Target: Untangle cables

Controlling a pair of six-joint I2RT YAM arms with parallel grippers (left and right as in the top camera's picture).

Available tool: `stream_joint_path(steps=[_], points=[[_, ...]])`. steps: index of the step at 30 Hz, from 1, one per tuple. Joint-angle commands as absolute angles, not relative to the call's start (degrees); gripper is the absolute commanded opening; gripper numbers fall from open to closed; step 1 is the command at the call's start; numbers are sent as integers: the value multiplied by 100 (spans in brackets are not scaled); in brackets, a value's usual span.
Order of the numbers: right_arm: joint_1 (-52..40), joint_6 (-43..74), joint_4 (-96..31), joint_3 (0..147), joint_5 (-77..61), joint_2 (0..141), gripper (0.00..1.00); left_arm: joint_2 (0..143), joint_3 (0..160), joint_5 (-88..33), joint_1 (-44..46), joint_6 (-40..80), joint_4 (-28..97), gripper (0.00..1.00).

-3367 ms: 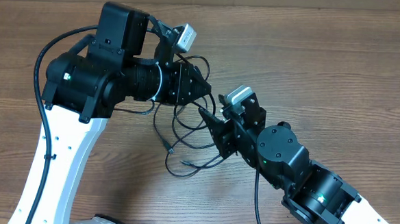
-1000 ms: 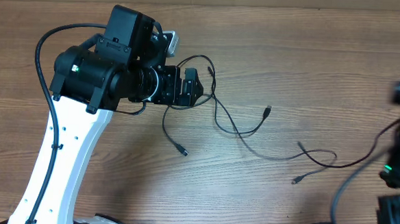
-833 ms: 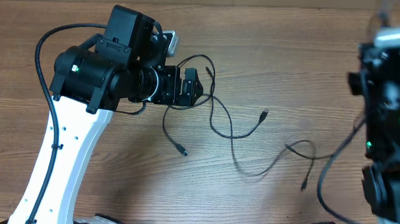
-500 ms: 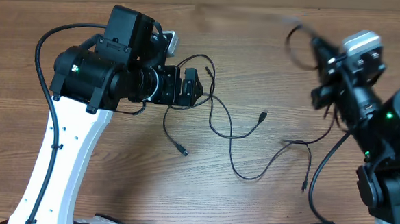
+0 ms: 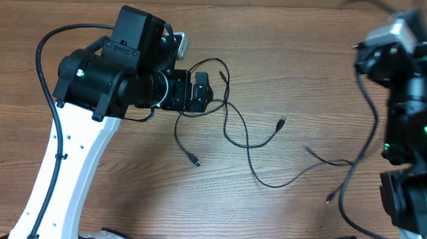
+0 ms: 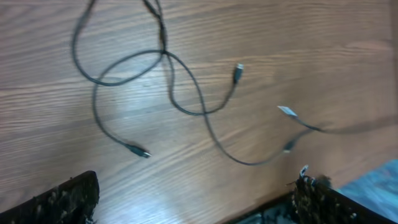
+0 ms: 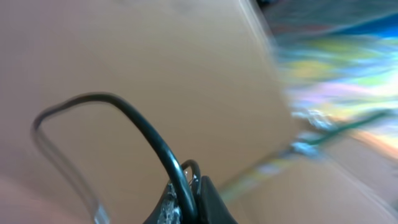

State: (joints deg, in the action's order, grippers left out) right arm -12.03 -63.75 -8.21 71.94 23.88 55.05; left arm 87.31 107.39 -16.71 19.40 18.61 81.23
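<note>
Cables (image 5: 247,145) lay loose on the bench (image 5: 297,58) in a few crossing loops, spreading from beside the left pincer (image 5: 204,93) out toward the right side. The right plug (image 5: 281,124) sat a bit apart from the loops, the front plug (image 5: 194,161) lay nearer the bench's front edge, and a silvery tip (image 6: 286,111) showed in the left wrist view.

Risks, as I judged them: the right pincer (image 7: 188,202) was clenched on one thin strand and raised off the bench at the far right, w/ its view badly blurred. If that strand ran under the others, more pull would prob. cinch the crossings near the left pincer into a knot, or drag the whole bunch instead of freeing one cable. The strand was so thin it could also slip out from btwn the fingers. The loop by the left pincer might snag on it.

Left pincer was released, fingers wide apart, nothing btwn them. The loops lay just beside and ahead of it; touching or not, couldn't tell. Right pincer was well apart from the bunch, and its strand couldn't be traced all the way down.
</note>
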Motion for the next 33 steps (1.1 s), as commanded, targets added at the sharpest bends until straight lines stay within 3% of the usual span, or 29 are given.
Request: stream_joint_path(steps=[1, 5, 9, 14, 18, 22, 26, 33], points=[[-1304, -6462, -1487, 7312, 2869, 5221, 4, 8750, 10739, -1286, 1914, 1778, 8101, 100], [-1350, -5216, -3765, 7238, 145, 5118, 4, 8750, 10739, -1286, 1914, 1778, 8101, 100], [-1806, -3533, -3601, 6724, -1385, 5345, 4, 8750, 10739, -1288, 1916, 1778, 8101, 100], [-2504, -3824, -3544, 6648, -829, 5699, 4, 8750, 10739, -1288, 1916, 1776, 8101, 100], [-2530, -6187, -2926, 6646, 1286, 5763, 4, 8750, 10739, -1288, 1916, 1778, 8101, 100], [-1994, -6759, -1135, 6648, 2665, 5749, 4, 8750, 10739, -1288, 1914, 1778, 8101, 100], [-1120, -6928, 325, 6648, 3057, 5749, 4, 8750, 10739, -1288, 1914, 1778, 8101, 99], [152, -6521, 681, 6648, 2390, 5817, 4, 8750, 10739, -1288, 1914, 1778, 8101, 100]])
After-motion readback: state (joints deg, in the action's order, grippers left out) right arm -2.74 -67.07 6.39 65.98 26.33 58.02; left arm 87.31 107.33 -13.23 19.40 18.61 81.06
